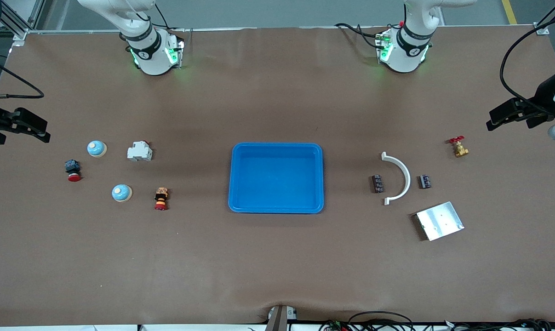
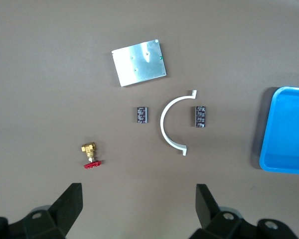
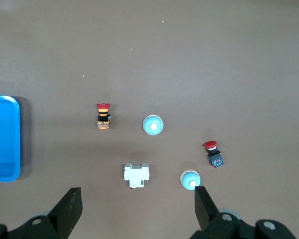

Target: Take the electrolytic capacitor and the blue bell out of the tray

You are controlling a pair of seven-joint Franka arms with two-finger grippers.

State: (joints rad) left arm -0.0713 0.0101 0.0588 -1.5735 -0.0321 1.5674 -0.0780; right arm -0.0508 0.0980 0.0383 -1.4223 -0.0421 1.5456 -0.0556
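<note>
Two dark capacitors (image 1: 377, 183) (image 1: 425, 181) lie toward the left arm's end of the table, one on each side of a white curved bracket (image 1: 399, 177). The left wrist view shows both capacitors (image 2: 142, 115) (image 2: 200, 116) on the mat. Two light-blue bells (image 1: 96, 148) (image 1: 121, 192) sit toward the right arm's end, and they also appear in the right wrist view (image 3: 152, 125) (image 3: 190, 179). My left gripper (image 1: 495, 120) (image 2: 139, 196) hangs open high over its end of the table. My right gripper (image 1: 38, 131) (image 3: 138, 199) hangs open over the other end. Neither holds anything.
A blue tray (image 1: 240, 202) sits at the table's middle. Near the capacitors are a metal plate (image 1: 439, 221) and a brass valve with a red handle (image 1: 459, 147). Near the bells are a white breaker (image 1: 140, 151), a red push button (image 1: 73, 170) and an orange-red button (image 1: 161, 198).
</note>
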